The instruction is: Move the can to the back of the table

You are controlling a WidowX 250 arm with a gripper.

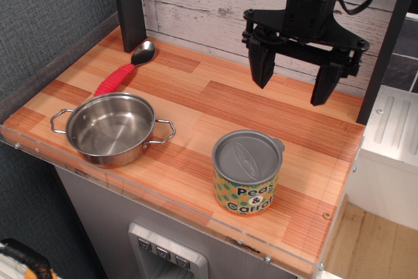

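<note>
Worktop (pixel 215 99) open along its back wall, room for the can (pixel 247 171), which sits upright near the front edge, untouched; my end effector (pixel 292 82) hangs above and behind it, fingers spread wide to straddle it.

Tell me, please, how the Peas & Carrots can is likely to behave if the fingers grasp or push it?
The can looks squat and broad, standing upright on the table, so it should resist tipping. Its walls look rigid, probably holding up under a squeeze. The glossy label may be a bit slippery. On its side it would likely roll. The gripper hangs open above it, not touching.
</note>
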